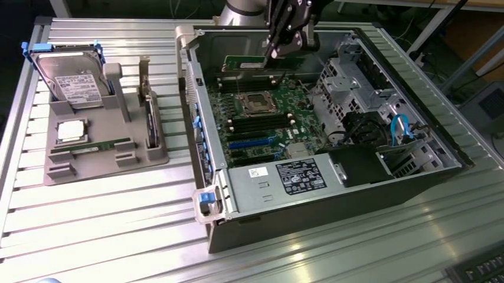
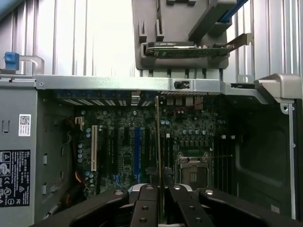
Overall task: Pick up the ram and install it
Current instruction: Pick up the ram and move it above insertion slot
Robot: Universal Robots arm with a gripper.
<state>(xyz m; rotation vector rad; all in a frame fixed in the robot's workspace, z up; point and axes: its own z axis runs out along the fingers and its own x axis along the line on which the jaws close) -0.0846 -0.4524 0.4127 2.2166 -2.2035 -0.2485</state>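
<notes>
As the task stands: the pick-up looks done, since the ram (image 1: 245,62) is off the gray tray (image 1: 94,171) and inside the open computer case (image 1: 331,188). The install looks unfinished.
Left to do: seating the ram in a slot. In the exterior view it hangs above the motherboard (image 1: 264,127), beyond the processor socket (image 1: 256,105), and I judge it has not been pressed home.
Ram position: in the wrist view the ram (image 2: 158,142) shows edge-on as a thin line running out from the fingers (image 2: 147,203), beside the processor socket (image 2: 193,170). Which slot it lines up with I cannot tell.
Gripper: the gripper (image 1: 273,54) is clamped on the ram, one finger on each flat face.
Arm pose: the arm (image 1: 244,9) comes in from the exterior view's upper edge, and the gripper (image 2: 160,189) points down into the case.
Tray: a second thin green stick (image 1: 93,146) stands on its long edge there, near a hard drive (image 1: 75,82) standing at the tray's end.
</notes>
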